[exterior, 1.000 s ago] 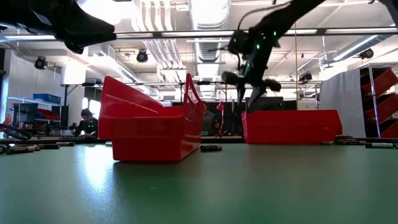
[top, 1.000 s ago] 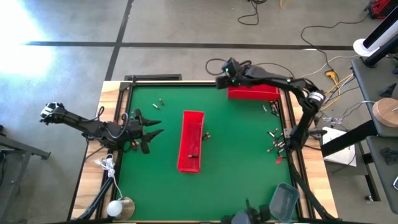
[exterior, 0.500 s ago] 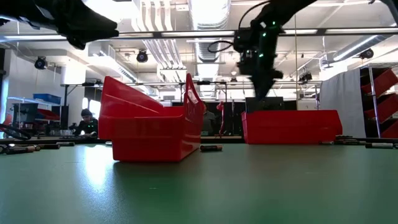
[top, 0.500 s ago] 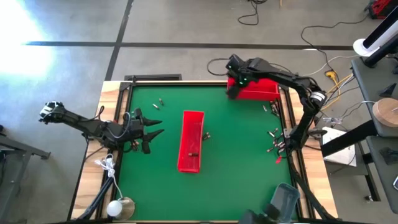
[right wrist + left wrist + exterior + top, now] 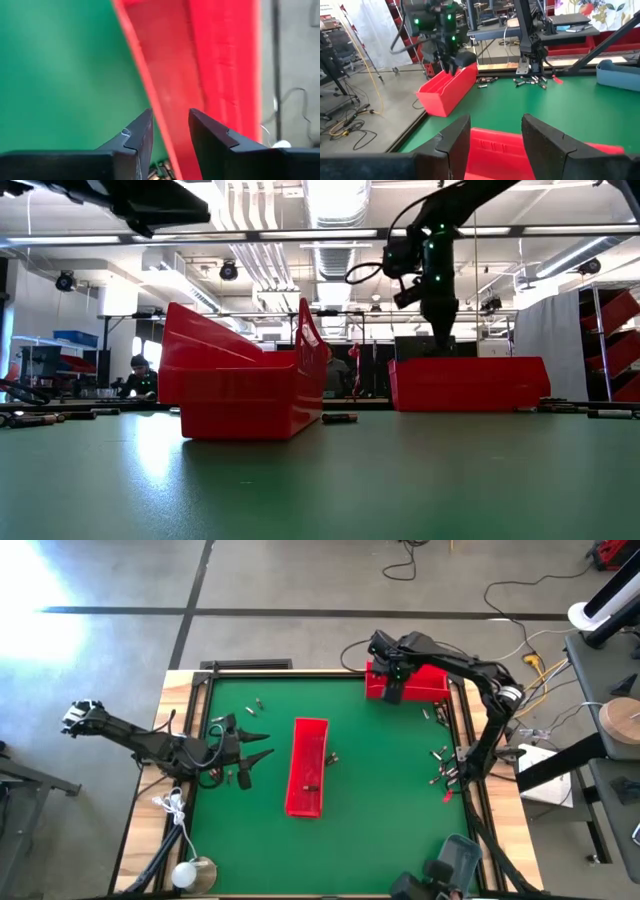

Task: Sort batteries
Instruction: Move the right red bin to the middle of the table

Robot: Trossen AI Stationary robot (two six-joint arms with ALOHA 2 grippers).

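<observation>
Batteries lie scattered on the green mat: a cluster by the right edge (image 5: 441,766) (image 5: 530,81), two near the far left (image 5: 258,703), two beside the centre red bin (image 5: 330,758), one inside it (image 5: 310,790), and some under the left arm (image 5: 215,772). My left gripper (image 5: 263,746) (image 5: 495,140) is open and empty, hovering left of the centre bin (image 5: 307,767). My right gripper (image 5: 392,692) (image 5: 170,130) is open and empty, pointing down over the left end of the far red bin (image 5: 412,686) (image 5: 200,75).
A small grey tray (image 5: 459,860) (image 5: 620,74) sits at the near right corner. The far bin stands by the table's far edge, with cables on the floor beyond. Open green mat (image 5: 380,800) lies between the centre bin and the right battery cluster. A person (image 5: 137,375) is in the room behind.
My right gripper has swung from beyond the far bin's left end toward the table's right, tipped to point downward, and come over that bin's left end. My left gripper has shifted a little toward the centre bin. No battery or bin has moved.
</observation>
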